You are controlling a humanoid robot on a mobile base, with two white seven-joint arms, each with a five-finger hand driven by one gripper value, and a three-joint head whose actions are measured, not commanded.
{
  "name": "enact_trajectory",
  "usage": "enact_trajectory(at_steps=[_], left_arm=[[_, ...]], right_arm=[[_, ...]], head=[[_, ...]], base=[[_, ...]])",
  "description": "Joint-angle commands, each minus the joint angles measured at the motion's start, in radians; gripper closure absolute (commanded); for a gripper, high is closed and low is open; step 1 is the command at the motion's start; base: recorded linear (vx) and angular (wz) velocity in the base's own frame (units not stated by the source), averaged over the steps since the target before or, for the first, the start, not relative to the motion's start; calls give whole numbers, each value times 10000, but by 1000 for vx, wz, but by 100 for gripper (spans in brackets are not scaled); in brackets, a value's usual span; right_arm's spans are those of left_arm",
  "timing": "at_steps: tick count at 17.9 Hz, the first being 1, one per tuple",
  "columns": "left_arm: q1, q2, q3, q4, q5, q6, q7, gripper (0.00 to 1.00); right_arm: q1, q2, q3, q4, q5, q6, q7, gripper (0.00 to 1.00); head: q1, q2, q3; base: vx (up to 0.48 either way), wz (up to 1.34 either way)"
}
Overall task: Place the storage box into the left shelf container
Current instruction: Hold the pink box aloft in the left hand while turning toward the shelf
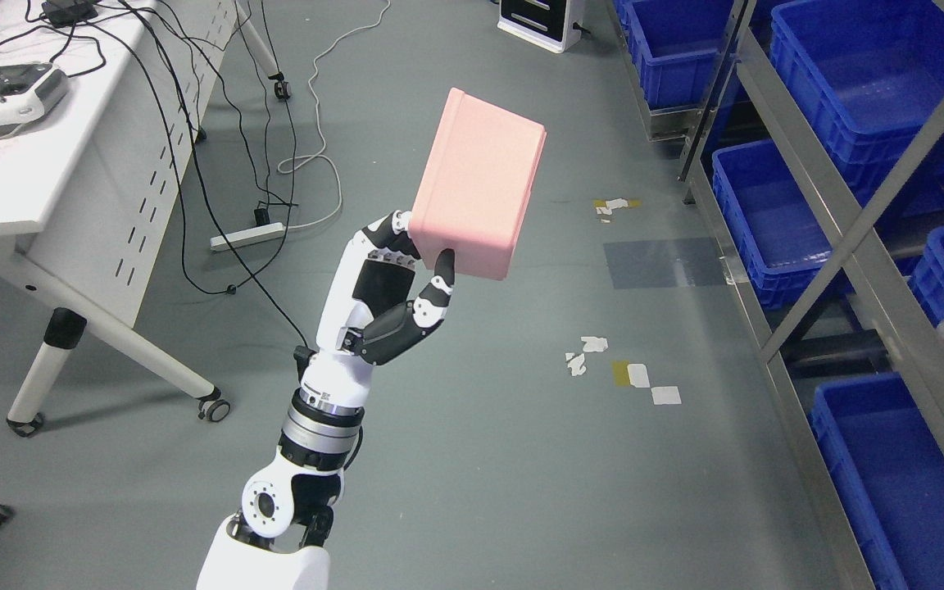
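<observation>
A pink storage box (478,184) is held up in the air over the grey floor, tilted, near the picture's middle. My left hand (419,254) is shut on its lower corner, thumb (442,283) pressed on the near face and the other fingers (386,231) behind the left edge. The left arm rises from the bottom edge left of the middle. To the right stands a metal shelf (837,246) holding several blue containers; the nearest ones to the box are a bottom-level container (763,217) and an upper one (865,78). The right arm is out of view.
A white table (46,180) on castors stands at the left with a white controller (1,94) and dangling black cables (193,188). A power strip (247,236) and white cable lie on the floor. Tape scraps (628,373) mark the floor. A white unit (539,20) stands at the top.
</observation>
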State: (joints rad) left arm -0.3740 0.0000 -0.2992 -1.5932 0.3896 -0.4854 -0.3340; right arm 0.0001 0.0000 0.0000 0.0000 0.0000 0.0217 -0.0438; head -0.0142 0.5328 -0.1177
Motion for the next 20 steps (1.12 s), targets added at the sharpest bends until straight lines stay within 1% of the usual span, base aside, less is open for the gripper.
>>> enact_trajectory(at_steps=[1, 8, 20], left_arm=[[12, 175, 107, -52, 0, 6, -5, 97], [196, 175, 185, -36, 0, 6, -5, 97], [350, 175, 139, -36, 0, -9, -5, 97]], right_arm=[[91, -175, -46, -175, 16, -2, 9, 0], [91, -175, -46, -175, 16, -2, 9, 0], [91, -175, -46, -175, 16, -2, 9, 0]], head=[[0, 0, 0], [0, 0, 0], [0, 1, 0]], base=[[247, 38], [311, -75], [363, 28]])
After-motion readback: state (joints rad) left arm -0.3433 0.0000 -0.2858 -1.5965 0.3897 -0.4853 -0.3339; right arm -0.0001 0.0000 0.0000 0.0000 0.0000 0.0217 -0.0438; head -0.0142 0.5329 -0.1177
